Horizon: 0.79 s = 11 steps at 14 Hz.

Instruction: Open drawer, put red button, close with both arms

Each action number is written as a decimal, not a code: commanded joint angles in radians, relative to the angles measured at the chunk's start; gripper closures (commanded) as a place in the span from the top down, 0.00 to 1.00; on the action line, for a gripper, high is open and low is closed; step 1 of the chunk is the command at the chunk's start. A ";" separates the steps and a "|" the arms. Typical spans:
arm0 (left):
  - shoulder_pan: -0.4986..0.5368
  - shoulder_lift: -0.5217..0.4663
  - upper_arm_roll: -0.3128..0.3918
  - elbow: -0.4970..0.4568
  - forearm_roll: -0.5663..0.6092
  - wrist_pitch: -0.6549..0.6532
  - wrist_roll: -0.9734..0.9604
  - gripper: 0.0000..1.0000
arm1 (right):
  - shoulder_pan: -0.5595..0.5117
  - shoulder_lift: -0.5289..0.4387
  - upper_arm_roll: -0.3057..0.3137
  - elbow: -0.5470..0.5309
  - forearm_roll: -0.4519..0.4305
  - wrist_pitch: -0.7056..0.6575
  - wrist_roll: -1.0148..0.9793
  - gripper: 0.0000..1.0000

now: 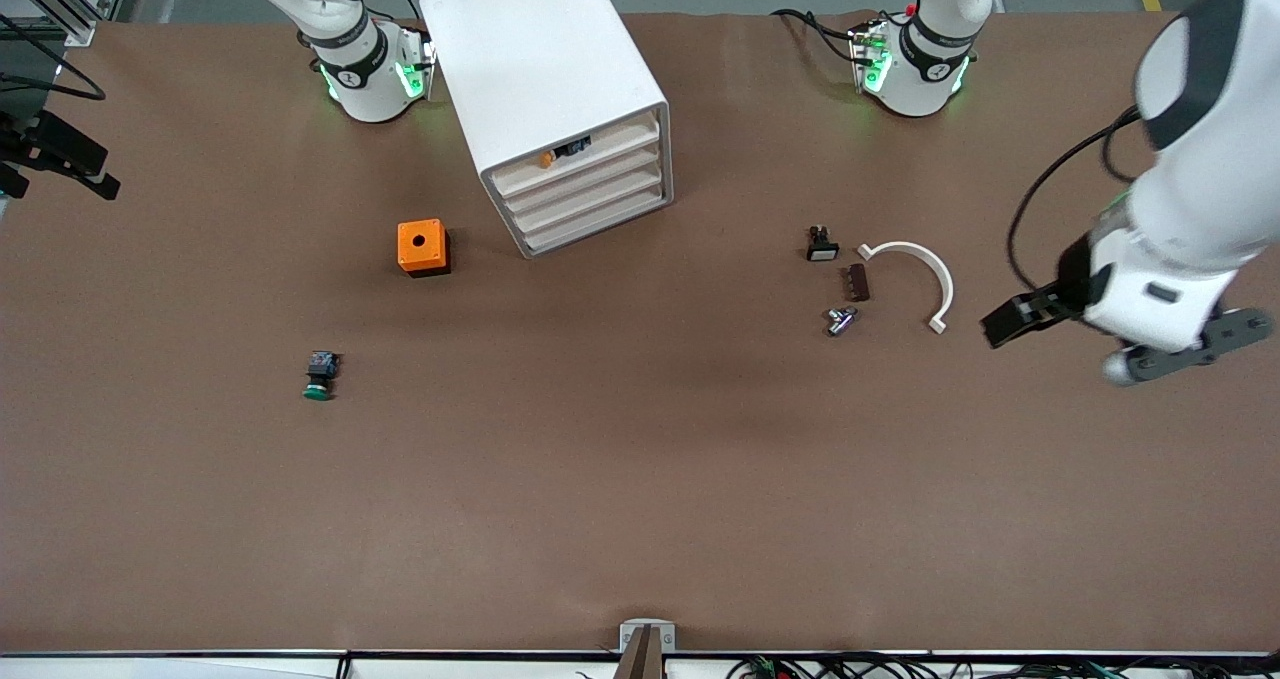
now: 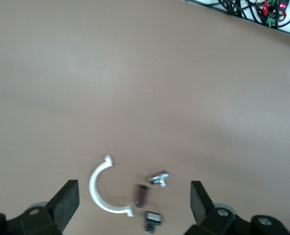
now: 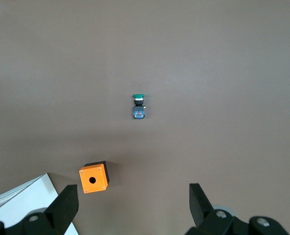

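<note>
The white four-drawer cabinet (image 1: 545, 69) stands between the arm bases, and its corner (image 3: 25, 200) shows in the right wrist view. The plain white drawer fronts (image 1: 590, 196) under the orange-knob top drawer (image 1: 546, 160) look pushed in. The red button is out of view. My left gripper (image 1: 1012, 321) (image 2: 133, 196) hangs open and holds nothing, over the table at the left arm's end, beside a cluster of small parts. My right gripper (image 3: 133, 196) is open and holds nothing, high over the orange box (image 3: 93, 177) and the green-capped button (image 3: 139, 106).
The orange box (image 1: 422, 247) sits nearer the camera than the cabinet. The green-capped button (image 1: 320, 374) lies nearer still. At the left arm's end lie a white arc (image 1: 915, 269), a brown piece (image 1: 858, 282), a metal part (image 1: 840, 320) and a white-capped black part (image 1: 822, 244).
</note>
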 commanded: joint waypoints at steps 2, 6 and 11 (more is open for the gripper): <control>0.072 -0.083 -0.012 -0.028 0.006 -0.101 0.184 1.00 | -0.006 0.011 0.008 0.023 -0.017 -0.010 -0.009 1.00; 0.089 -0.122 -0.013 -0.034 -0.003 -0.164 0.232 1.00 | -0.007 0.011 0.008 0.023 -0.017 -0.010 -0.011 1.00; 0.080 -0.275 0.022 -0.216 -0.046 -0.120 0.239 1.00 | -0.009 0.012 0.008 0.023 -0.019 -0.008 -0.011 1.00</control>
